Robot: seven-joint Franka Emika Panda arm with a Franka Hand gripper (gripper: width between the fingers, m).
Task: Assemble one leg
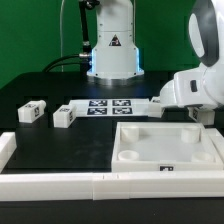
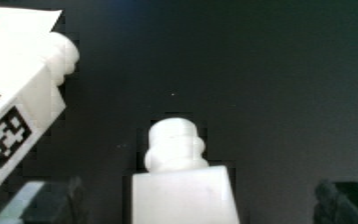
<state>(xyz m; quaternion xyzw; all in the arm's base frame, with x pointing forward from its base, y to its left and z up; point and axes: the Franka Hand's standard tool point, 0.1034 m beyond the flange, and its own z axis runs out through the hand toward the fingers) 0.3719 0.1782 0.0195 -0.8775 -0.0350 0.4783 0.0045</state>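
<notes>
Closest to the wrist camera, the claw is seen wide open, with its two dark fingers far apart and nothing gripped. Between them the leg is found, a small white block with a round peg at its far end. A dark gap is seen on each side of it. Whether it rests on the black surface cannot be told for sure.

If the claw is shut off-centre, the leg could be pushed or turned, and a crooked grip could be made. A white tagged part just beside it could also be bumped.

In the exterior view the arm is bent down at the right, with its wrist low behind the white panel. One spare leg, and a second spare leg right beside the marker board, are seen toward the exterior view's left.
</notes>
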